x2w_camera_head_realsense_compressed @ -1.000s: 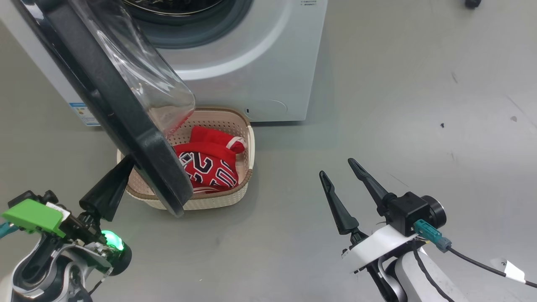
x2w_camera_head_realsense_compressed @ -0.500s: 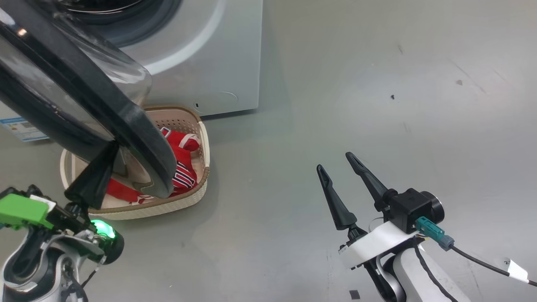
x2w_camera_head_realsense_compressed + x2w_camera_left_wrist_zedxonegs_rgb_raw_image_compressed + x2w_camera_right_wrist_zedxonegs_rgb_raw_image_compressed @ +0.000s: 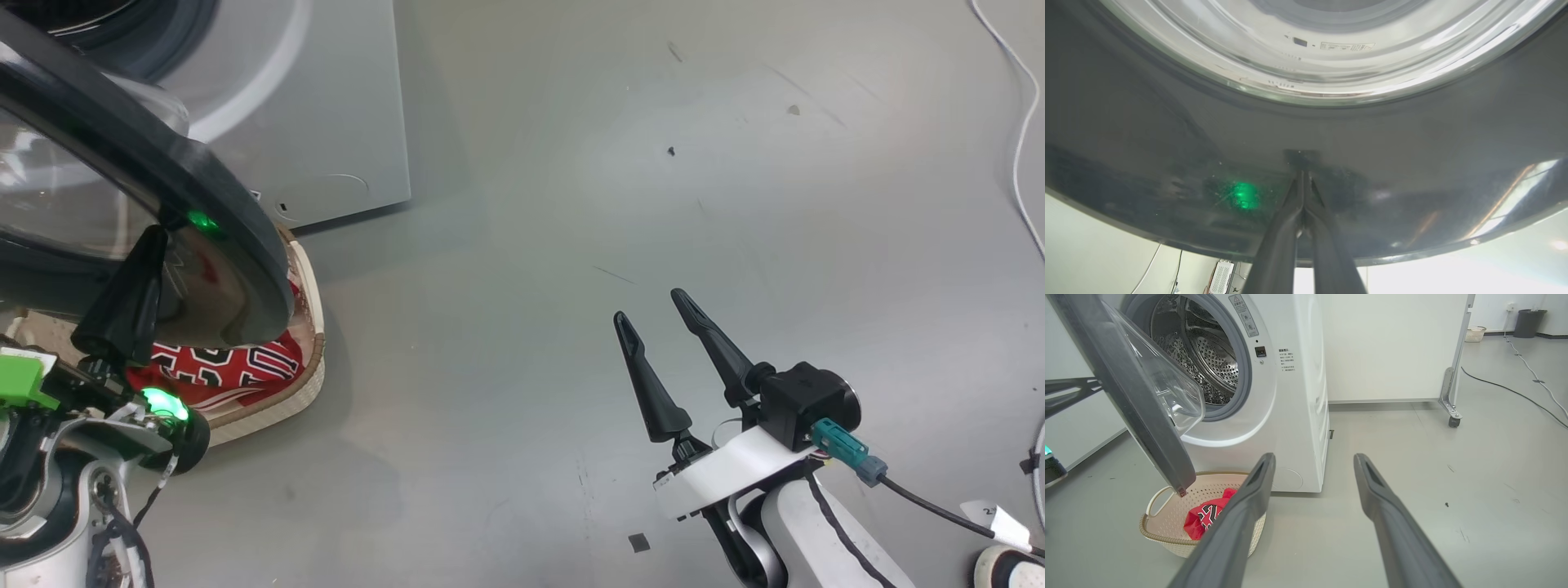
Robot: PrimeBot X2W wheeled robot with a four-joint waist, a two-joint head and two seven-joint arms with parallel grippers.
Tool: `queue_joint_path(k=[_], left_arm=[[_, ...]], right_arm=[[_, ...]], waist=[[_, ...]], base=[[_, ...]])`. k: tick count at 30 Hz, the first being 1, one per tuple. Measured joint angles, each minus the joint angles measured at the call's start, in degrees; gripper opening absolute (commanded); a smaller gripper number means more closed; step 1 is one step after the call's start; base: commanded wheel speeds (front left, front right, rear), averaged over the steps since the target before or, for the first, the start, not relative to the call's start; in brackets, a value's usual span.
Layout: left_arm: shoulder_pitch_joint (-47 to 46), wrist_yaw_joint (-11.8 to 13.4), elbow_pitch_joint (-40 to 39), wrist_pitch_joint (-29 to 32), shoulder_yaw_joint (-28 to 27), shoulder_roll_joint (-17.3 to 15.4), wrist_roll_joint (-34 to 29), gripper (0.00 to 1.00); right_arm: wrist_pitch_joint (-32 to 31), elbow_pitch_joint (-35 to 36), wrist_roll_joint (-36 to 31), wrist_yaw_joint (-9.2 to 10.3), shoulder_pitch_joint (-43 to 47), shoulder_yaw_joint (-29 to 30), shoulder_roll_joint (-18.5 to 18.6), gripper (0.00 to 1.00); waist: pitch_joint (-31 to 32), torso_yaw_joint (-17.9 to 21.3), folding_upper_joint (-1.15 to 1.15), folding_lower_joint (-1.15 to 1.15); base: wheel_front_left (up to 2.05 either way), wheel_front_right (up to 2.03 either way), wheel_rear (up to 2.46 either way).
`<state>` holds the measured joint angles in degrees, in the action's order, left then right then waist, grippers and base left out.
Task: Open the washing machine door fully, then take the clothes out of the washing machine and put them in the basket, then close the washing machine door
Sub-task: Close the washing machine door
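Observation:
The washing machine stands at the upper left, and its steel drum looks bare. The washing machine door hangs partly open over the basket. Red clothes with dark lettering lie in the basket. My left gripper is shut, and its tips touch the outer face of the door's glossy black rim. My right gripper is open and holds nothing. It hangs above bare floor to the right of the machine and points towards it.
Grey floor spreads wide to the right of the machine. A white cable runs along the far right. In the right wrist view a wheeled white partition stands behind the machine, with a dark bin and another basket far off.
The head view has swung right, so machine and basket sit further left. The door now shows its outer face and covers more of the basket. My shut left gripper stays against the door.

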<state>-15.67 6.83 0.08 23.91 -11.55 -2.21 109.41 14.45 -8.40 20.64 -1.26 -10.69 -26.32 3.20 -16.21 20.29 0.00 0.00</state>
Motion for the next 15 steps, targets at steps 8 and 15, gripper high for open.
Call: queue_joint_path(k=[8, 15], left_arm=[[-2.3, -0.1, 1.3, -2.4, -0.4, 0.0, 0.0, 0.00], [-3.8, -0.2, 2.1, -3.7, 0.4, 0.2, 0.0, 0.00]], right_arm=[[0.0, 0.2, -0.2, 0.86, 0.0, 0.6, -0.1, 1.00], [0.0, 0.4, -0.5, 0.94, 0.0, 1.3, -0.2, 1.00]], waist=[[-1.1, 3.0, 0.00, 0.00], [-1.7, 3.8, 0.00, 0.00]], base=[[0.00, 0.00, 0.00], [0.00, 0.00, 0.00]])
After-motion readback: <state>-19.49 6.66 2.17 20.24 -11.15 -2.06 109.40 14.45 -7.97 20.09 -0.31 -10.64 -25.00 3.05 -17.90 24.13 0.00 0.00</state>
